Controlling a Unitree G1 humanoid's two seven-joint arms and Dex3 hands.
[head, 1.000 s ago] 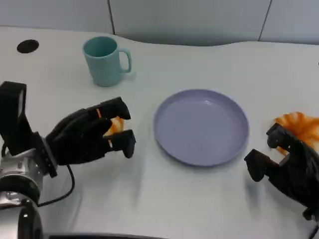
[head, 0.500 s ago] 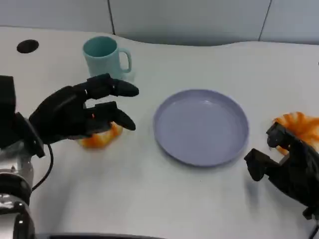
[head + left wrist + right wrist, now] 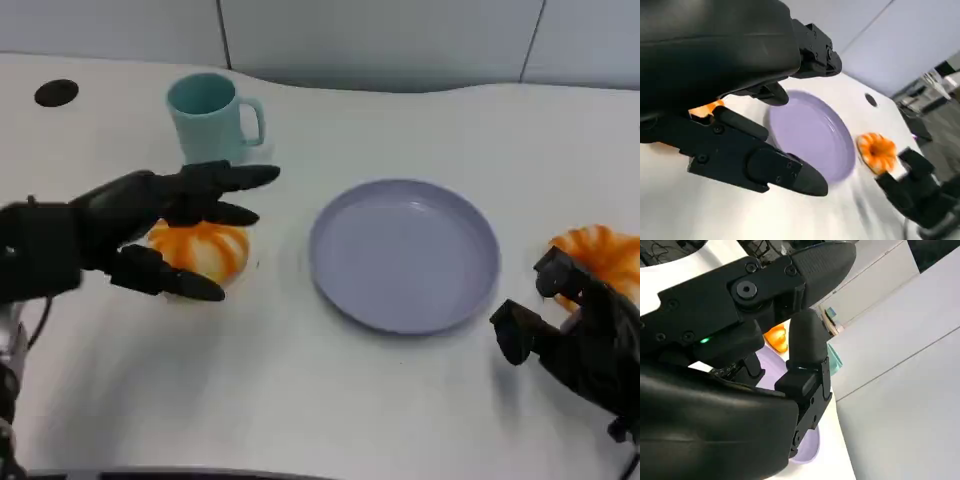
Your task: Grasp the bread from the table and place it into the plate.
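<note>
My left hand (image 3: 150,225) sits left of the plate (image 3: 404,253), fingers spread wide and holding nothing. The upper fingers (image 3: 225,180) reach toward the plate above the bread (image 3: 200,250); a lower finger runs along the bread's near side. Whether any finger touches the bread, I cannot tell.

The bread is an orange, ridged, rounded piece lying on the white desk (image 3: 330,400), left of the plate and apart from its rim. From the left wrist view I see just a sliver of its orange (image 3: 707,107) behind my own fingers (image 3: 755,162), with the plate (image 3: 810,132) beyond.

The plate is pale lavender, round, with nothing in it, near the middle of the desk.

My right hand (image 3: 575,335) is off the plate's right side, near its closer edge, fingers curled inward with nothing in them. It is held up over the desk, apart from the plate's rim.

A second orange ridged piece (image 3: 600,255) lies right of the plate, just behind my right hand; the left wrist view shows it too (image 3: 877,150).

A teal mug (image 3: 210,120) stands upright beyond the plate's left side, handle turned toward the plate.

A dark round hole (image 3: 55,92) marks the desk far left of the plate, past the mug.
</note>
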